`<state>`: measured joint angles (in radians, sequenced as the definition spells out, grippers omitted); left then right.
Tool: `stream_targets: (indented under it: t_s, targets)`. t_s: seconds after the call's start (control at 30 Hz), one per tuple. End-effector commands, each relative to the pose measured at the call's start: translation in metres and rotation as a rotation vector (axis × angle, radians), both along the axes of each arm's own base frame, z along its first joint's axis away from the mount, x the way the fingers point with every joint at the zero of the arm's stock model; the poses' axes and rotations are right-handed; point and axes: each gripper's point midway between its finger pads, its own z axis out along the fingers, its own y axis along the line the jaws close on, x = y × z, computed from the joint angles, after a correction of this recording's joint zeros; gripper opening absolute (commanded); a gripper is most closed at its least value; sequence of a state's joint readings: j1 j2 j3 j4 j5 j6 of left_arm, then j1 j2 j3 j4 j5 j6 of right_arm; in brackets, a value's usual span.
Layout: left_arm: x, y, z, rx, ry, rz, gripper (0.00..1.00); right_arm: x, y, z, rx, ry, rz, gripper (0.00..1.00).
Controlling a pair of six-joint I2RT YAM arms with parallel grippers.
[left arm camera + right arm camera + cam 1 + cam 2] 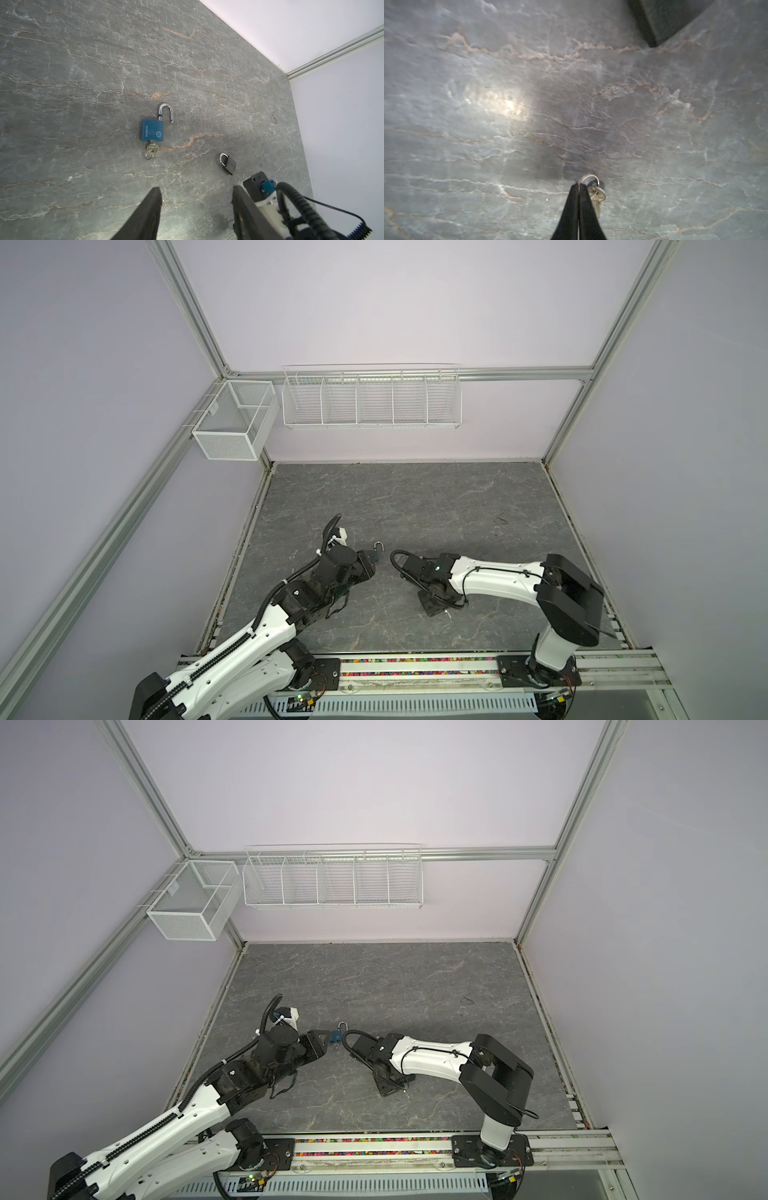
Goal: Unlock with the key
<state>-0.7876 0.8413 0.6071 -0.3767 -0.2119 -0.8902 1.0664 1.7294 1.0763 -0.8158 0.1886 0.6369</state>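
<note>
A blue padlock (152,131) lies flat on the slate table with its chrome shackle (166,111) sprung open. A key with a ring (152,150) sits in its keyhole. In both top views this padlock (335,1036) lies just beyond my left gripper (322,1042). My left gripper (196,188) hovers open and empty, short of it. A dark padlock (228,164) with its shackle shut lies nearby. My right gripper (578,185) points down at the table, shut on the ring (589,178) of a second key (598,196), which lies beside the fingers. In a top view my right gripper (432,605) is near the front centre.
Two white wire baskets (372,400) (235,418) hang above the table, one on the back wall and one on the left wall. Aluminium frame posts stand at the corners. The right wrist camera (257,182) sits close to the left gripper's finger (243,203). A dark blurred block (662,18) juts in from the top edge of the right wrist view.
</note>
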Motion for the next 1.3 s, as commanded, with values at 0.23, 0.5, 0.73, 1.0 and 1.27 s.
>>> stream_targets:
  t_s: [0.23, 0.5, 0.73, 1.0, 1.27]
  targets:
    - [0.001, -0.002, 0.002, -0.015, 0.004, 0.008, 0.55, 0.0, -0.001, 0.01, 0.033, -0.019, 0.019, 0.18]
    - [0.001, 0.002, -0.002, -0.006, 0.004, 0.022, 0.55, 0.001, -0.016, 0.001, -0.102, -0.037, 0.068, 0.3]
    - [0.002, 0.002, -0.003, 0.003, 0.005, 0.027, 0.55, 0.001, -0.015, -0.003, -0.109, -0.023, 0.125, 0.29]
    - [0.002, 0.002, -0.004, 0.006, 0.008, 0.028, 0.55, -0.005, -0.009, -0.004, -0.07, 0.01, 0.16, 0.29]
    - [0.003, 0.001, -0.006, 0.003, 0.015, 0.029, 0.55, -0.011, -0.013, -0.012, -0.075, 0.056, 0.197, 0.29]
